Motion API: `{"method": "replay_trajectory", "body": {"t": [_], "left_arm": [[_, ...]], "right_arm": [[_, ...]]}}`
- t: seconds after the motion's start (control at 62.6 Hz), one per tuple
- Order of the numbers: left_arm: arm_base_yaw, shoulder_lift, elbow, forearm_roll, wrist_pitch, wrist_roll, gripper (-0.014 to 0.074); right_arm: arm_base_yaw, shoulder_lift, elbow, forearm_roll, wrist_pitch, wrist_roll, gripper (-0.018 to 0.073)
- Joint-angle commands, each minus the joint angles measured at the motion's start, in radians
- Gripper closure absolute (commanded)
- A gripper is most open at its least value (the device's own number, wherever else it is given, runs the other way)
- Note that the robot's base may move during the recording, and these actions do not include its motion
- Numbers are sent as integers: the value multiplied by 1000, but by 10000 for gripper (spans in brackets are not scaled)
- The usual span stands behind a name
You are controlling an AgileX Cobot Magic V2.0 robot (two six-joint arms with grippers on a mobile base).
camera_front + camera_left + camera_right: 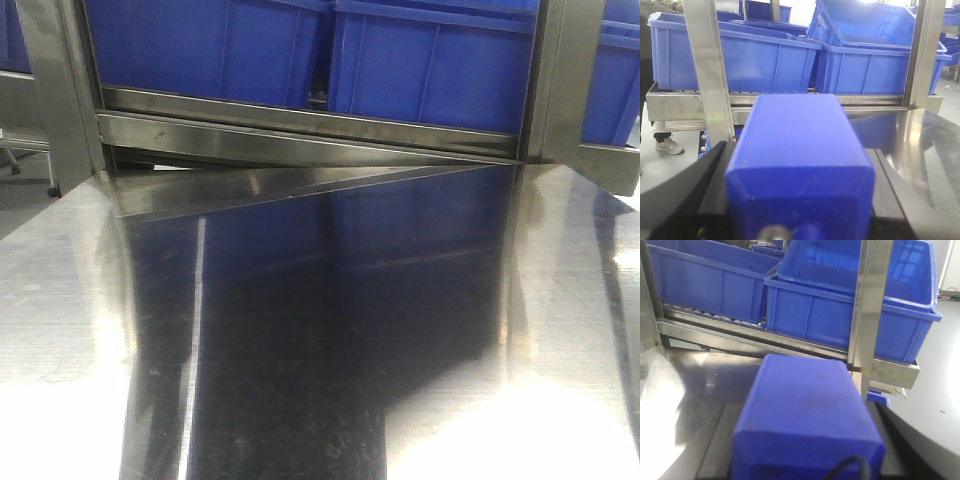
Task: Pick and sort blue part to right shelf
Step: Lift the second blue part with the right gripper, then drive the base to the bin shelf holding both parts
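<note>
Blue part (799, 170) sits in L pincer (800, 147), clamped btwn its black fingers (715, 175), both sides touching it. It fills the lower centre of the L wrist view, w/ the steel bench (935, 145) ahead and to its right. R wrist view: second blue block (805, 415) likewise btwn the R pincer (800, 407) fingers, edges are clear, and it's gripped. Beyond both: blue bins (840, 310) on a roller shelf (740, 327) w/ steel uprights (867, 305). Front view: shiny bench top, bins behind.
</note>
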Motion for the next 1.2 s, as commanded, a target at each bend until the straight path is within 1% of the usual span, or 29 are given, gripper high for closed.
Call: {"method": "replay_trajectory", "body": {"t": [0.0,1.182], "left_arm": [[-5,-23,-32,-7,-98,-8,316],[-5,-19,-28,-7,-96,-8,316]], "right_arm": [[1,15,-27,-31,-82,-8,415],[1,15,-27,-31,-82,-8,415]]}}
